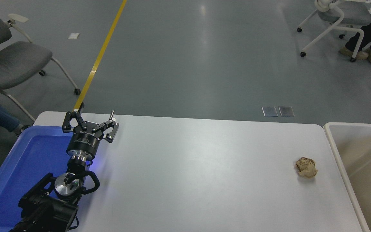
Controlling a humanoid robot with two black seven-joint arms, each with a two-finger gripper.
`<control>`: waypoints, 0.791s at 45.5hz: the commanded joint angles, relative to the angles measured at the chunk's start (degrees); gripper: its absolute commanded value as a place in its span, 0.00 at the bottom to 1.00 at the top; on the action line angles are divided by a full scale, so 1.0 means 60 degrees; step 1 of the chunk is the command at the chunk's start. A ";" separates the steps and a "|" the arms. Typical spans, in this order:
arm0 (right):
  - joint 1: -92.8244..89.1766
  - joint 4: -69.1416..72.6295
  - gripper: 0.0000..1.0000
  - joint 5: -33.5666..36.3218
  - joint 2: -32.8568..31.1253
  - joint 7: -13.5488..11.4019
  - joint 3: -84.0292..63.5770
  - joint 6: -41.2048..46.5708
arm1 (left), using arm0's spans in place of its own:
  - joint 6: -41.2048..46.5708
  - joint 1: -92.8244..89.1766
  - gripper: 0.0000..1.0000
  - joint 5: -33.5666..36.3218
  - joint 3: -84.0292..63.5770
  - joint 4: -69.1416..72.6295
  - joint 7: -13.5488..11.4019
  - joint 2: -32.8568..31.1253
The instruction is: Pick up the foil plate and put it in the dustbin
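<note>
No foil plate shows anywhere on the surface [188, 167] — a thin, light, easily dented thing best pinched at its rim, I judge — while the left hand [92, 120] hangs spread wide and empty near the far-left corner, and the dustbin [337, 141] stands at the right edge.

You've got one white table [188, 167]. On it: one crumpled brown paper ball [306, 167], near the right end. One blue tray [21, 161] at the left edge. One beige dustbin [333, 145] at the right edge. One robot arm in view, so one gripper, the left gripper [96, 115], fingers spread. Far side: two grey chairs, one far left [8, 61], one far right [340, 16]. One person's legs [370, 35] far right. Two metal floor plates [278, 111]. One yellow floor line [103, 48].
</note>
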 commanded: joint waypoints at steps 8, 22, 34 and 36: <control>0.3038 0.4815 1.00 -0.1279 -0.3021 -0.0057 -0.1906 0.0125 | 0.0013 0.0000 0.99 -0.0001 -0.0001 0.0000 0.0000 0.0000; 0.6303 0.8771 1.00 -0.3273 -0.4662 -0.0482 -0.3837 0.0110 | -0.0001 0.0000 0.99 -0.0001 0.0013 0.0000 0.0000 0.0000; 1.1093 1.2097 1.00 -0.3317 -0.4400 -0.0379 -0.9520 0.0286 | -0.0001 0.0000 0.99 -0.0001 0.0013 0.0000 0.0000 0.0000; 1.1621 1.2507 1.00 -0.3317 -0.4006 -0.0365 -1.0194 0.0301 | 0.0013 0.0000 0.99 -0.0001 0.0013 0.0000 0.0000 0.0000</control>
